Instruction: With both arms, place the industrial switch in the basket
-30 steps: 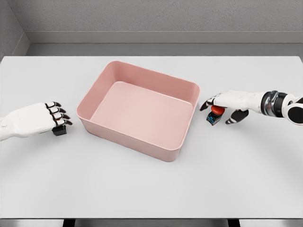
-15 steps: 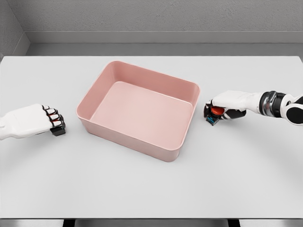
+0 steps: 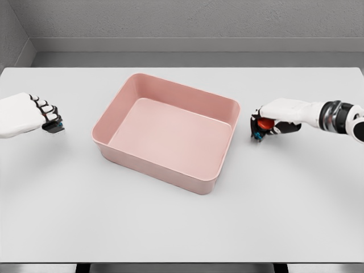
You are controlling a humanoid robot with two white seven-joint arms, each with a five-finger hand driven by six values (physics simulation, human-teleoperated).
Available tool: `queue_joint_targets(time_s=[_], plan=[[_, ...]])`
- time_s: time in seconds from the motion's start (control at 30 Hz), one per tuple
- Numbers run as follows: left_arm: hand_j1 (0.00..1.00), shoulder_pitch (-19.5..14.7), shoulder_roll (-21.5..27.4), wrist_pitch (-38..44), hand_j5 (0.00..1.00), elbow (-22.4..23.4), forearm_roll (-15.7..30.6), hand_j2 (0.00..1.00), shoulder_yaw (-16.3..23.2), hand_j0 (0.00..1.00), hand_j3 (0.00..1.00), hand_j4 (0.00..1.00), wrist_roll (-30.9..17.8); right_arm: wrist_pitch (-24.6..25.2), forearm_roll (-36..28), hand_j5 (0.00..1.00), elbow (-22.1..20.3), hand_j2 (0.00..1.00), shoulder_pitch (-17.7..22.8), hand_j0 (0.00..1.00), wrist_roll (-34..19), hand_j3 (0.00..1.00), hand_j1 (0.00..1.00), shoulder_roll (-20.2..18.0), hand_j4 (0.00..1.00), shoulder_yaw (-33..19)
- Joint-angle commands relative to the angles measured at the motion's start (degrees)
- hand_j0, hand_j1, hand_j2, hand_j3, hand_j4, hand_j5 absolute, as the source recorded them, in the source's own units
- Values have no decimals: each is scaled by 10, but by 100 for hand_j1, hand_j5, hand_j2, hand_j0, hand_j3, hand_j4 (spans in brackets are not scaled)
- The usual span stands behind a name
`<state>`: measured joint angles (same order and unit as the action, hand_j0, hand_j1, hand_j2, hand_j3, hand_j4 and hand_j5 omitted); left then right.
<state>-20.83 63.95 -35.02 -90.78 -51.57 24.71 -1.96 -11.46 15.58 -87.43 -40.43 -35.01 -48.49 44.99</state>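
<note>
At right of frame, a red-buttoned industrial switch (image 3: 261, 128) sits clasped in the curled fingers of the right hand (image 3: 277, 116). At far left, the left hand (image 3: 29, 114) grips a small dark switch (image 3: 54, 126). The pink basket (image 3: 170, 172) at center of the white desk (image 3: 182, 222) holds nothing.

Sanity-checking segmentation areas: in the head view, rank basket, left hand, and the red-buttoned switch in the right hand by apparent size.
1. Pink basket, by far the largest.
2. Left hand, partly cut off at the picture's edge.
3. Red-buttoned switch, smallest, mostly covered by the right hand.
</note>
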Motion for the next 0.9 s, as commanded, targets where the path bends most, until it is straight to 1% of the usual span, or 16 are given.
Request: queue_joint_targets(time_s=[0.0,0.03,0.1,0.13,0.23,0.37,0.4,0.43,0.5,0.53,0.6,0.73,0.8,0.87], plan=[[23,-4,-2,0,23,0,12,23,-13,23,23,23,0,-1,-2,48,-8,48,0,48,0,48,48,-3,48,-14],[23,-11,-4,0,23,-2,23,23,-19,23,23,23,0,-1,-2,48,-9,48,0,48,0,48,48,-6,48,-20],[23,-11,-5,0,23,-28,38,23,-30,23,23,23,0,-1,-2,48,-17,48,-1,48,0,48,48,-13,48,-24],[23,-11,-7,0,23,-38,46,23,-33,23,23,23,0,-1,-2,48,-18,48,2,48,0,48,48,-15,48,-42],[23,-12,-12,0,23,-55,74,23,-33,23,23,23,0,-1,-2,48,-28,48,0,48,0,48,48,-22,48,-49],[23,-18,-35,0,23,-71,104,23,-33,23,23,23,0,-1,-3,49,-53,49,-1,49,0,49,49,-29,49,-50],[23,-18,-42,0,23,-72,103,23,-32,23,23,23,0,-1,-3,52,-53,52,-1,52,0,52,52,-29,52,-50],[23,-18,-51,0,23,-73,104,23,-32,23,23,23,0,-1,-3,49,-54,49,-1,49,0,49,49,-29,49,-50],[23,-17,-59,0,23,-75,104,23,-31,23,23,23,0,-1,-3,49,-56,49,-1,49,0,49,49,-29,49,-50],[23,-16,-66,0,23,-78,104,23,-30,23,23,23,0,-1,-3,49,-67,49,-2,49,0,49,49,-29,49,-51],[23,-18,-95,0,23,-82,104,23,-28,23,23,23,-1,2,-3,49,-79,49,-2,49,0,49,49,-28,49,-65],[23,-18,-108,0,23,-83,104,23,-26,23,23,23,-1,-1,-4,49,-81,49,-5,49,0,49,49,-28,49,-70],[24,-18,-109,0,24,-84,104,24,-24,24,24,24,-1,3,-4,50,-94,50,-5,50,0,50,50,-28,50,-70],[24,-18,-117,0,24,-84,104,24,-18,24,24,24,-1,4,-5,50,-99,50,-10,50,0,50,50,-27,50,-75]])
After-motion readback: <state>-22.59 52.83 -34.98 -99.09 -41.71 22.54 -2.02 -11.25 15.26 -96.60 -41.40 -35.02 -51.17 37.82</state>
